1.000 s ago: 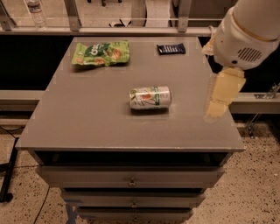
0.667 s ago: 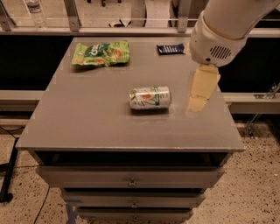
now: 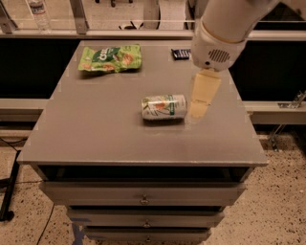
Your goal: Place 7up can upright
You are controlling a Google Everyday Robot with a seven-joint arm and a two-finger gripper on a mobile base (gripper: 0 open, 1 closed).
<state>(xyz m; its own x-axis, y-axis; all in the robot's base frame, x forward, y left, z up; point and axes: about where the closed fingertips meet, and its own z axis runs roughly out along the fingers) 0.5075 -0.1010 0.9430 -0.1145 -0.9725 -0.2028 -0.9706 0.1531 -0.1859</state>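
Can (image 3: 164, 106) lies on its side on the table (image 3: 95, 129), one gripper (image 3: 198, 110) just right of it; it is empty, but whether open or closed I cannot tell. Behind: one green bag (image 3: 110, 58), one dark packet (image 3: 180, 53).

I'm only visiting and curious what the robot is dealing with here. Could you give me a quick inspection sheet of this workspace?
Surface: grey table top, over drawers.
Job's things: 7up can lying on its side near the middle, not yet upright.
Clutter: green snack bag back left; small dark packet at the back.
Grippers: gripper just right of the can, well over the table.
Cables: thin dark cable on the floor, left.
Surroundings: speckled floor; bottle beyond the table.
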